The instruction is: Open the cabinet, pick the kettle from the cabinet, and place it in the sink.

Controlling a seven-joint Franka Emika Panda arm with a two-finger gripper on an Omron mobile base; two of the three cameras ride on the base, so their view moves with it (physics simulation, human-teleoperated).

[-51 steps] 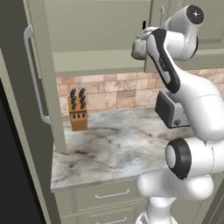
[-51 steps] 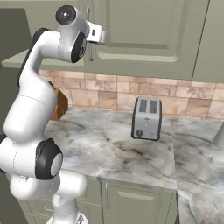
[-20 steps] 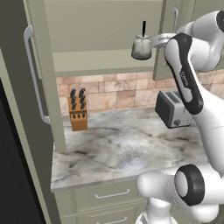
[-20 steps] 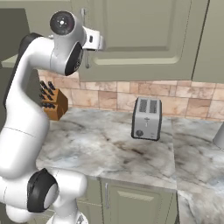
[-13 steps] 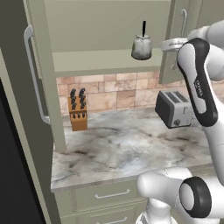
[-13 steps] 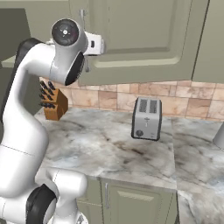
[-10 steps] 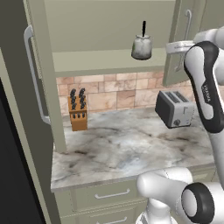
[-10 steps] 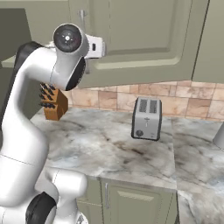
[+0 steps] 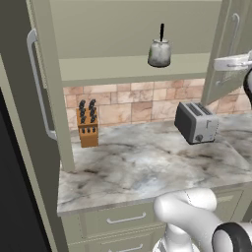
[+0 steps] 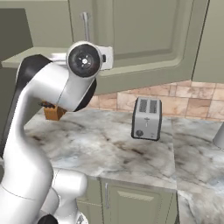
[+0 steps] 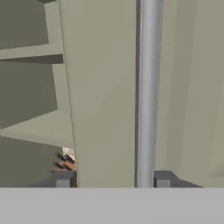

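Far left, the cabinet's (image 9: 47, 74) left door swings wide open, its silver handle (image 9: 39, 83) facing out. Down on the marble counter (image 9: 142, 167) sits the knife block (image 9: 87, 124) by the tiled wall. Up on the bare cabinet shelf stands the kettle (image 9: 160, 51), black handle straight up, nothing touching it. Further right, the toaster (image 9: 196, 122) rests on the counter. At the right door (image 11: 105, 87), the gripper (image 11: 113, 178) has its fingers spread on either side of the door's bar handle (image 11: 148, 87), not pinching it.
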